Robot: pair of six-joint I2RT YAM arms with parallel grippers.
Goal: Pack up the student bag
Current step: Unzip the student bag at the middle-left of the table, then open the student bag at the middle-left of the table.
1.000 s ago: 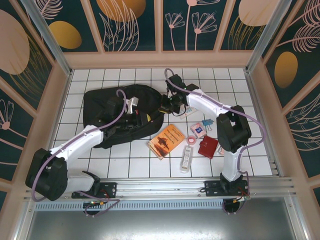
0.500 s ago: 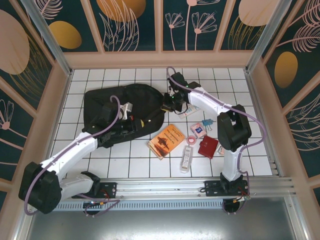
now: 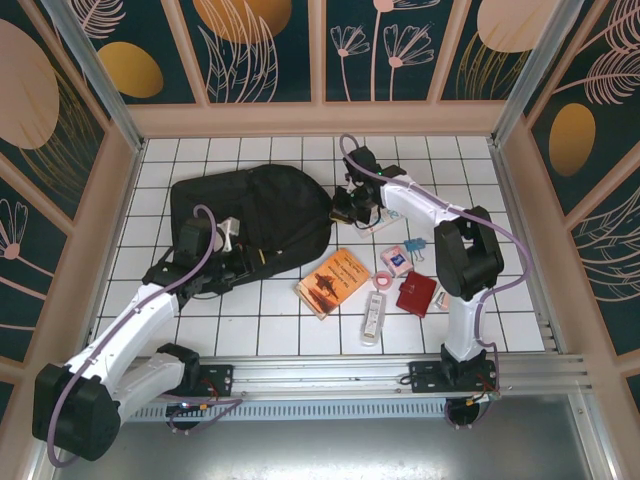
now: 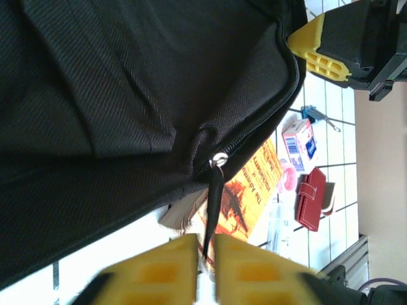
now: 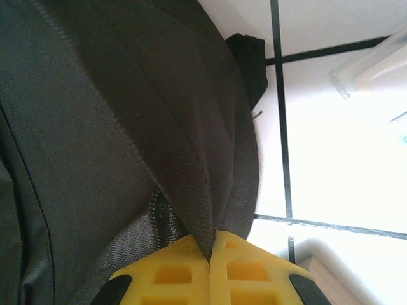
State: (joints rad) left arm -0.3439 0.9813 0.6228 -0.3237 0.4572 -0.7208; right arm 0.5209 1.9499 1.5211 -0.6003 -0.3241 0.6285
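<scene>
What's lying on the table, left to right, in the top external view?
student bag → orange book → clear tube → red wallet

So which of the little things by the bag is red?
The wallet with the strap, right of the clear tube; the book is orange.

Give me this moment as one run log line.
task: pack student bag | left gripper: slightly open, zipper pull between fingers | right gripper: shut on bag edge | book, wallet: outside bag
</scene>
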